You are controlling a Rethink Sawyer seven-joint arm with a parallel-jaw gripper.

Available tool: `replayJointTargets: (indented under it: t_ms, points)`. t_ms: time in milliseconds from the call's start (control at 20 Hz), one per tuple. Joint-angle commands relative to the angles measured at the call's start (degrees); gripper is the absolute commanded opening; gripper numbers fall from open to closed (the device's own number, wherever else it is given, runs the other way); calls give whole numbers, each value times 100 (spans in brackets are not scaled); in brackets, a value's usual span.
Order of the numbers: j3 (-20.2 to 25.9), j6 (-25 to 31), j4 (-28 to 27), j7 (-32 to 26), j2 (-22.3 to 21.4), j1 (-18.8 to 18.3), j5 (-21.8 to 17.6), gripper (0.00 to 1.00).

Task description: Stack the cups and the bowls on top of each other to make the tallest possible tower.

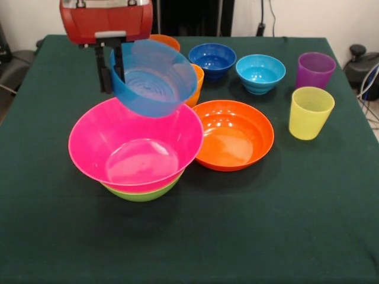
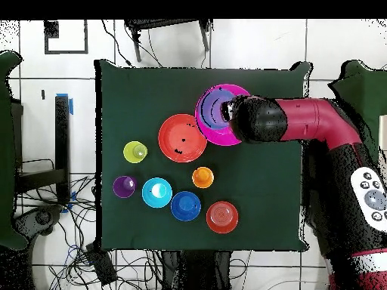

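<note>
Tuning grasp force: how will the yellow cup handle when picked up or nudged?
The yellow cup looks like thin translucent plastic, so probably light and slightly flexible at the rim. Its glossy tapered wall may slip upward in a pinch. Taller than wide, standing upright on the green cloth, it could tip if pushed high.

I am seeing the arm (image 2: 302,121) showing glossy red shells with black joints, a pale button panel (image 2: 369,192) on it, and black gripper fingers (image 1: 105,68).

A dark green cloth-covered table (image 1: 249,236) stands on white tiled floor (image 2: 257,53) strewn with cables (image 2: 113,264).
</note>
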Motion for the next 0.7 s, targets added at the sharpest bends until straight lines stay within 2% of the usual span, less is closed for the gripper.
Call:
replayJointTargets:
  t_ms: [50,500,700]
  points:
    - [-235,608,-586,-450,602,266,-104,0]
    - [-338,729,-1153,-303,996,562,-155,0]
    - [-357,350,-912,-134,903,555,-171,0]
